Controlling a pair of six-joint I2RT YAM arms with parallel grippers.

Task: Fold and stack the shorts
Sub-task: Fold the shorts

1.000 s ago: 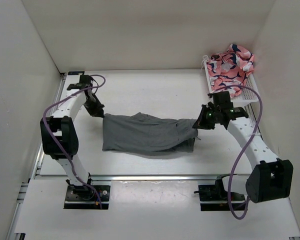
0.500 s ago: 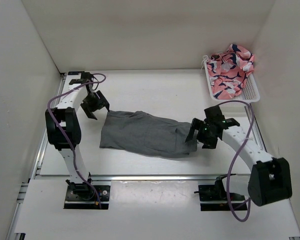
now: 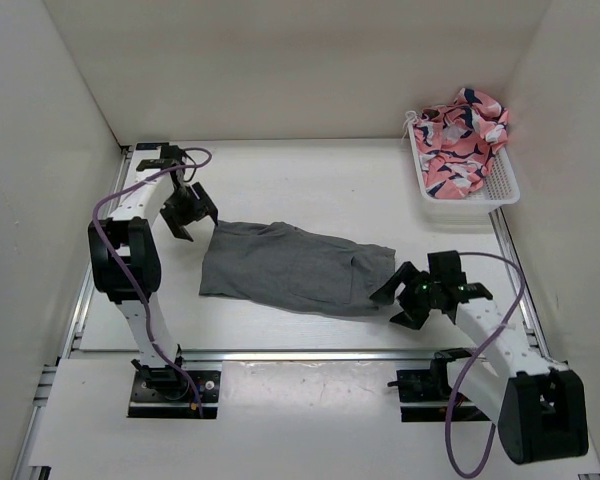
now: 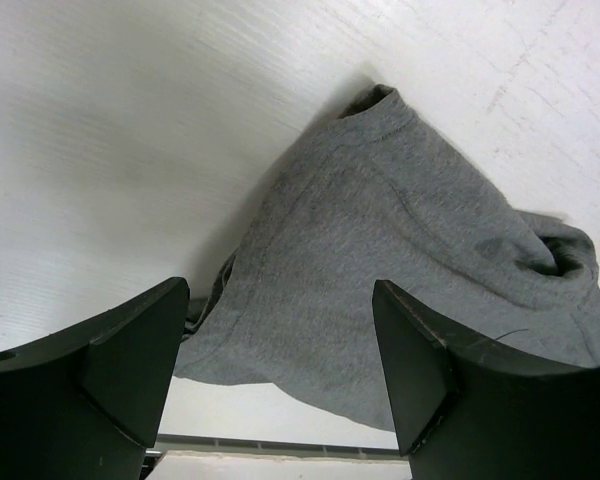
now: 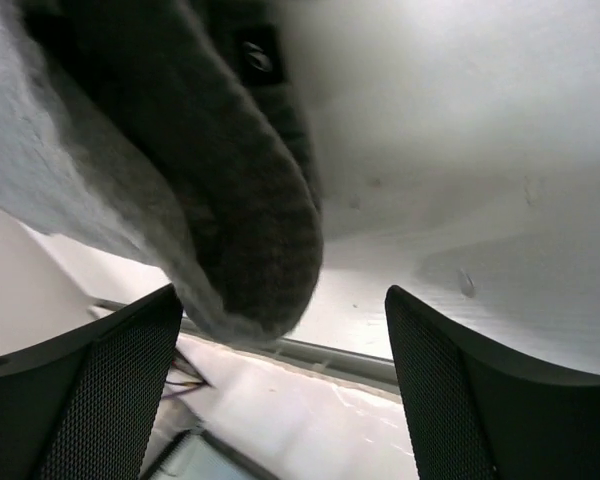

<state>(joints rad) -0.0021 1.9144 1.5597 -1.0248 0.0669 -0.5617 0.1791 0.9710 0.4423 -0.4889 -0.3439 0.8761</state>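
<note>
Grey shorts (image 3: 290,265) stretch left to right. Left hand (image 3: 192,221) sits by their far-left corner, right hand (image 3: 394,305) by their near-right end, both spread apart, empty.

The dark grey shorts (image 3: 295,268) lie spread out on the counter (image 3: 330,190), lightly rumpled. They stretch lengthwise between the two sets of jaws, one end just ahead of the left jaws and the other just beside the right jaws, gripped by neither. The pink shorts (image 3: 462,140), patterned navy and white, sit bunched in a white basket (image 3: 501,190), well beyond the right jaws.
</note>
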